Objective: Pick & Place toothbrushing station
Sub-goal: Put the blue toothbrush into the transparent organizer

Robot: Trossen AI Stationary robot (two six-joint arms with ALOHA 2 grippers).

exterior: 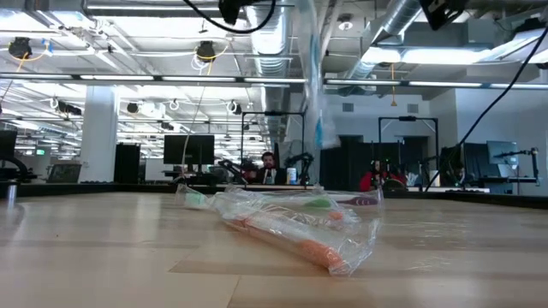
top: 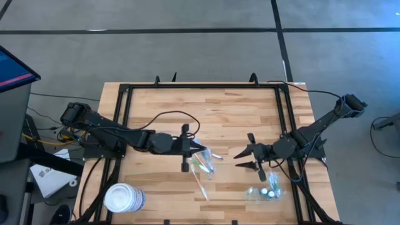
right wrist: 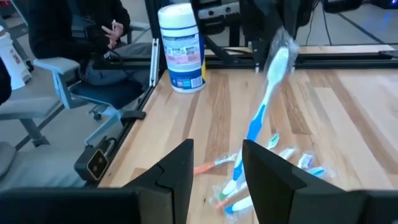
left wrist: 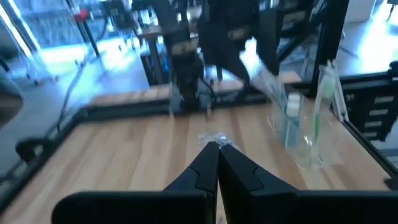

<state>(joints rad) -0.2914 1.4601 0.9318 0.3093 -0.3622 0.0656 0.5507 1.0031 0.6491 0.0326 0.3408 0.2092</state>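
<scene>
The toothbrushing station [top: 267, 192], a small see-through holder with a blue tube and a green-white brush upright in it, stands on the table near its near right corner; it also shows in the left wrist view [left wrist: 305, 134]. My left gripper [top: 199, 150] is at mid-table, shut on a clear packet with a blue-white toothbrush [right wrist: 264, 93]. A clear bag of orange and green toothbrushes [exterior: 291, 227] lies on the table below it. My right gripper [top: 239, 159] is open and empty, between that bag and the station [right wrist: 217, 168]. My left gripper pinches the crumpled top of the clear packet [left wrist: 214, 138] between its two shut fingertips. The fingers lie about level and come from the table's left. The packet hangs below them [exterior: 315, 85], with the toothbrush slanting down inside it toward the bag on the table.
A large white round tub [top: 124, 198] stands at the near left corner. A black frame [top: 125, 112] runs around the wooden table top. Loose toothbrushes [right wrist: 249, 186] lie beside the bag. A person sits beyond the table's left side [right wrist: 74, 37].
</scene>
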